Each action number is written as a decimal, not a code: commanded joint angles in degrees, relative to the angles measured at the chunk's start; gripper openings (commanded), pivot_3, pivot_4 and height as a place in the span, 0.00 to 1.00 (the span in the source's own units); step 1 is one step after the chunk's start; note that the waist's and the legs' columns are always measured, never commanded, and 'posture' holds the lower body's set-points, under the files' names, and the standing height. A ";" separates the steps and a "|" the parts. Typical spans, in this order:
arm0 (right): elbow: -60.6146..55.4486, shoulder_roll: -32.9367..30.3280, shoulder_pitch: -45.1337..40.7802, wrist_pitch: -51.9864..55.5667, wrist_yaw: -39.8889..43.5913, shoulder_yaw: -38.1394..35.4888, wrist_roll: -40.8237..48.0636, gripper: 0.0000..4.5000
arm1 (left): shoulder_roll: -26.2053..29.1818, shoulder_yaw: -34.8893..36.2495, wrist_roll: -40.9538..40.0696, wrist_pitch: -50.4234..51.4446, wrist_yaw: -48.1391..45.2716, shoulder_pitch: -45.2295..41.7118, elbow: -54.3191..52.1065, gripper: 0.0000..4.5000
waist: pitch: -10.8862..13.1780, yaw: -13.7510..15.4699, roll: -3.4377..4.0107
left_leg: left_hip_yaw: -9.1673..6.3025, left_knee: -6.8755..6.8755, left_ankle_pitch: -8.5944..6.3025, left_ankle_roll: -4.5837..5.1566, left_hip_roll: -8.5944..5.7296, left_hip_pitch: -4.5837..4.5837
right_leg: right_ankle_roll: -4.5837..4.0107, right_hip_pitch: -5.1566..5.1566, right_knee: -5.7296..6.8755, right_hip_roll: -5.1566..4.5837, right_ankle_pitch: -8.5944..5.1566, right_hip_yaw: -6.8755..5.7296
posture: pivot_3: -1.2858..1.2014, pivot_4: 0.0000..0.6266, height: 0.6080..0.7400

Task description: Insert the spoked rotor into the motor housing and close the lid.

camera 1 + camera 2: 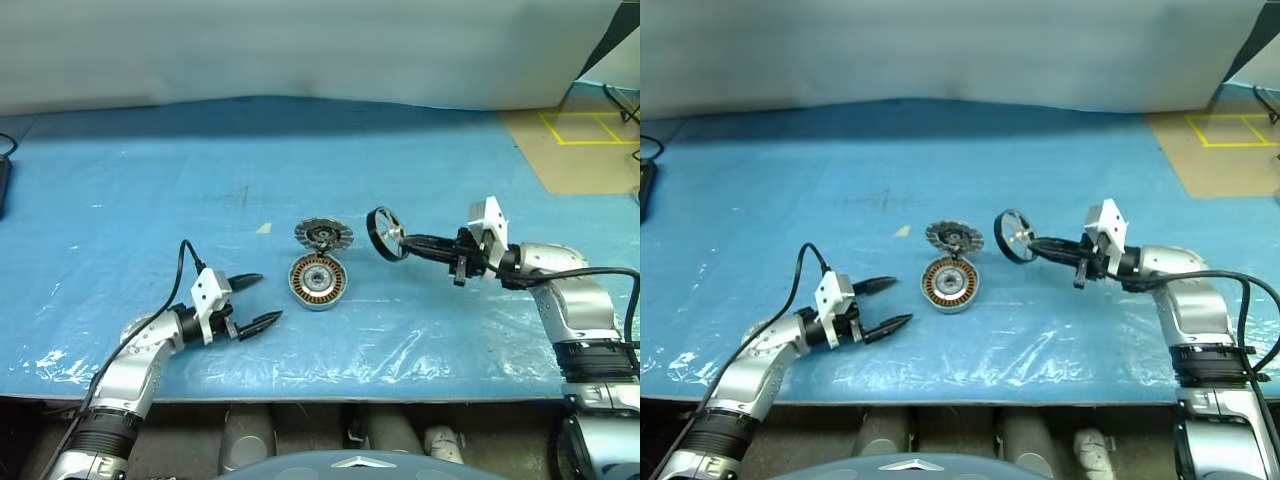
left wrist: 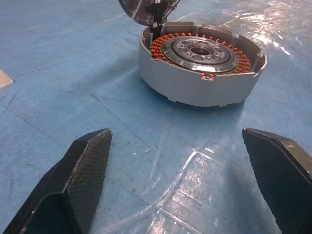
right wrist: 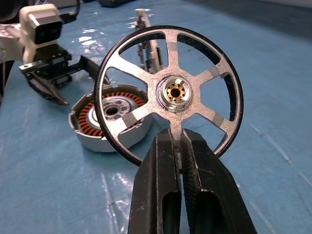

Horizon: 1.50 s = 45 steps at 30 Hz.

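Note:
The motor housing lies open on the blue mat, its copper windings ringing a silver centre. The lid stands tilted up from the housing's far edge, ribbed side showing. My right gripper is shut on a spoke of the spoked rotor, a dark wheel with silver spokes, held upright in the air just right of the housing. My left gripper sits open and empty to the left of the housing, close to the mat and pointing at it.
The blue mat covers the table, with crinkled clear film along its near edge. A small pale tape scrap lies left of the lid. Brown floor with yellow tape shows at the far right.

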 commanded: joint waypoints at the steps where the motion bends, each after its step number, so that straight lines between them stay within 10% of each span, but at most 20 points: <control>1: -5.09 -1.46 1.63 -1.24 3.06 2.13 0.98 0.00 | -0.59 -0.12 0.15 -1.36 -0.14 -0.10 -0.63 1.00 | 0.00 -0.06 0.00 | 0.00 -0.05 0.01 0.02 0.00 -0.02 | 0.04 0.02 -0.09 0.00 0.03 -0.01 | 0.52 0.24 1.00; 45: 8.82 8.43 -12.71 -9.81 1.01 19.18 -13.04 0.00 | -0.89 0.74 0.70 -2.13 1.58 0.65 -1.16 1.00 | -0.05 -0.16 -0.06 | -0.02 0.09 0.21 -0.03 0.03 0.11 | 0.03 0.15 0.18 0.00 0.06 -0.04 | 0.52 0.24 1.00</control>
